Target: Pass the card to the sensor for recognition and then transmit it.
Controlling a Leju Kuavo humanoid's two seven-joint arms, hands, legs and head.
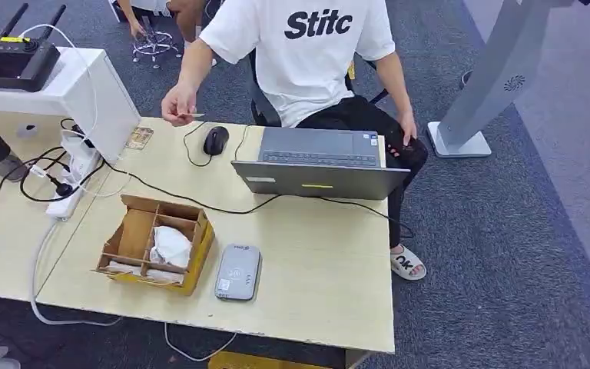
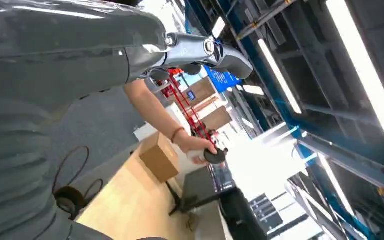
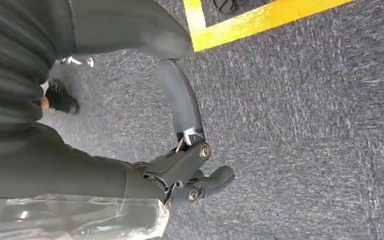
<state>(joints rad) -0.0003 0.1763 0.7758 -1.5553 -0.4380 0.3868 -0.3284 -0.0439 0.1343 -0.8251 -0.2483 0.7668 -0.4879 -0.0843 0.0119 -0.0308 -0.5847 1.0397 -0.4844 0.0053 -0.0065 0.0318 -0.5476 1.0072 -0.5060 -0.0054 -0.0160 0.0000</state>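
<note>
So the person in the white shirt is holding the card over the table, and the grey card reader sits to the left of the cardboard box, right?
Not quite. The head view shows the grey card reader on the table to the right of the cardboard box, not the left. The rest holds: the person in the white shirt holds the card over the table.

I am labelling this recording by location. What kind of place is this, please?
Probably an indoor lab or workshop with a test desk. A pale wooden table on grey carpet holds a laptop and a card reader; the left wrist view shows a high industrial ceiling with strip lights.
</note>
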